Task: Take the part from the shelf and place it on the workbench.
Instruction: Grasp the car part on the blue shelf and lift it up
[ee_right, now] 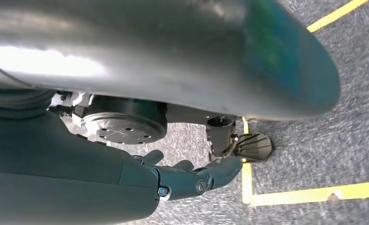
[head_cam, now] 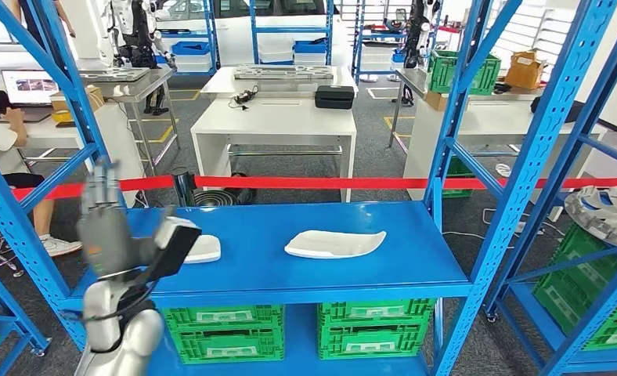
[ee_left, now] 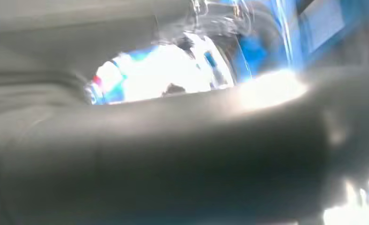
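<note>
Workshop floor all around, blue racking up front, and the blue shelf (head_cam: pixel 290 258) carries two white parts. One part (head_cam: pixel 335 244) lies in the open near the shelf's middle; a second white part (head_cam: pixel 203 249) sits further left, half hidden behind the left robot hand (head_cam: pixel 113 231). That robot hand is raised above the shelf's front left corner, fingers upright and spread, thumb jutting toward the hidden part, and it grips nothing. Whether the thumb touches that part I cannot tell.

Risks from here, as I judge them: both parts look thin and flat on a smooth shelf, so fingers coming in from the side may just push one along rather than get under it. The blue upright (head_cam: pixel 19 227) stands close beside the arm, so a wide swing could clip it. And with two parts on offer, a reach between them could disturb the wrong one.

Now the views. Head view gives the whole shelf, both parts and a white counter (head_cam: pixel 274 117) beyond the red tape. Left wrist view is blurred grey with glare, no help on the grasp. Right wrist view shows the right robot hand (ee_right: pixel 192 178) hanging over grey floor with yellow lines, fingers loosely extended, holding nothing.
</note>
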Robot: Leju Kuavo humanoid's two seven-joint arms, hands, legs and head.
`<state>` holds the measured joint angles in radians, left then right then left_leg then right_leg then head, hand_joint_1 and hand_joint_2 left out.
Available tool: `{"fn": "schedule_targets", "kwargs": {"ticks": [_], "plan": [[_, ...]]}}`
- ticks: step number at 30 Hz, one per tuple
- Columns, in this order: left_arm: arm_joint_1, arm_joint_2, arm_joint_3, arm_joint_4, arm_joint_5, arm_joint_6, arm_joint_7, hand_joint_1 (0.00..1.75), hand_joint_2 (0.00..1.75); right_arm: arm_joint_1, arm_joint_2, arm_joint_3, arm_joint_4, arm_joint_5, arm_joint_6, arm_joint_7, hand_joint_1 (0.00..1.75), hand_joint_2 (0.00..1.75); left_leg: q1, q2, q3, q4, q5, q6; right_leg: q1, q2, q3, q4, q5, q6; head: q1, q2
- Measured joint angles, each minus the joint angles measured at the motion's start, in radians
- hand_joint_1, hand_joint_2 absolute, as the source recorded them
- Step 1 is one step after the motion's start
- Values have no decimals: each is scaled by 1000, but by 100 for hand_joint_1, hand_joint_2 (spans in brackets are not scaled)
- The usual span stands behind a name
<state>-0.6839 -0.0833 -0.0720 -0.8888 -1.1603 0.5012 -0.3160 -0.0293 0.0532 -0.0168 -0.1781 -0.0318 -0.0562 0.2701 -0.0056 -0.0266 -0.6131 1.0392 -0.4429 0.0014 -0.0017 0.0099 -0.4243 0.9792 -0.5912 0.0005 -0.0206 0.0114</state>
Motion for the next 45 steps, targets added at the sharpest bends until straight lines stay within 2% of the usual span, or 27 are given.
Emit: {"fn": "schedule_targets", "kwargs": {"ticks": [3,7,10,14,19,23,36,45], "plan": [[-119,40,-54,237,24,-160,64,0,0,-2,-4,14,0,11,8,0,0,0,1,5,0,0,1,-1,1,5,-1,1,2,0,0,0],[-247,81,-67,414,111,-446,141,0,0,-2,-6,22,0,17,11,0,0,0,0,8,-1,0,1,-1,1,9,-2,1,3,0,0,0],[-306,105,-64,480,160,-529,160,0,0,-1,-6,25,1,18,11,0,0,0,0,6,-2,0,0,-1,1,8,-3,1,3,0,0,0],[-342,124,-45,522,202,-536,169,0,0,-1,-6,26,3,17,8,0,0,0,0,4,-2,-1,0,-1,1,6,-3,1,2,-1,0,0],[-346,132,-38,542,176,-446,183,0,0,-1,-6,26,4,17,3,0,0,0,0,4,-2,-1,0,-1,1,6,-4,1,1,-1,0,0],[-346,137,-38,553,151,-420,208,0,0,-1,-6,29,4,23,4,0,0,0,0,4,-2,-1,0,-1,1,6,-3,1,2,-1,0,0],[-326,153,-92,596,49,-474,269,0,0,-3,-6,35,5,28,9,0,0,0,0,4,-2,-1,0,-1,1,6,-3,1,2,-1,0,0],[-263,167,-138,607,21,-468,302,0,0,-2,-6,35,5,26,9,0,0,0,0,4,-2,-1,0,-1,1,6,-4,1,1,-1,0,0]]}}
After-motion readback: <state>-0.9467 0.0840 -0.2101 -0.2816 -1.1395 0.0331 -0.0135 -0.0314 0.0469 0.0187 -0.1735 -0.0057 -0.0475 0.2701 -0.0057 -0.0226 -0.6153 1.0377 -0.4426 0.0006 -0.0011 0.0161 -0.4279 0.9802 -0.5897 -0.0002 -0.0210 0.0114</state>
